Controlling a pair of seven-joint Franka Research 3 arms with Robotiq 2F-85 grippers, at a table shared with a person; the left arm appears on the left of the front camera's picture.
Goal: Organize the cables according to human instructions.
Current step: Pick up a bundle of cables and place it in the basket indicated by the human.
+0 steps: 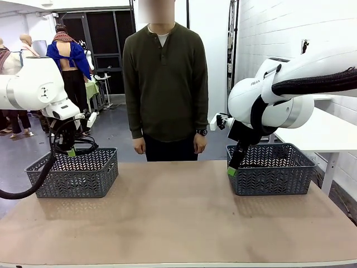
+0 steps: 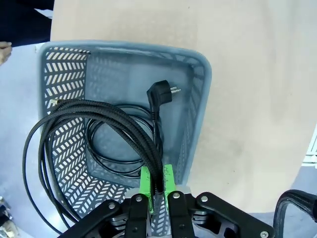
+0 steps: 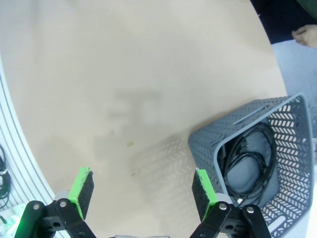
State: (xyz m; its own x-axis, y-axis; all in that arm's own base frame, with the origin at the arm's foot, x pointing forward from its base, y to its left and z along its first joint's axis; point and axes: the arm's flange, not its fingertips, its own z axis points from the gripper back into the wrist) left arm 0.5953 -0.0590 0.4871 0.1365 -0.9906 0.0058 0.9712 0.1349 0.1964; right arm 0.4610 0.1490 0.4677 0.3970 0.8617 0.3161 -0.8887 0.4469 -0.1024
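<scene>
Left hand [image 2: 157,191] clamped on a cable [image 2: 106,116] coil over the left basket [image 2: 200,106], lower centre | second coil [image 2: 116,148] inside | right hand [image 3: 143,191] apart, lower frame | cables look light, floppy; grip bunched strands, not the plug [image 2: 161,94].

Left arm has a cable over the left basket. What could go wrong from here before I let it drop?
1. The left gripper pinches the held cable at one spot; its loops hang past the left basket wall and may land outside.
2. Falling loops could tangle with the coiled cable already inside.
3. The right gripper, jaws open, sits close to the right basket and could nudge it.
</scene>
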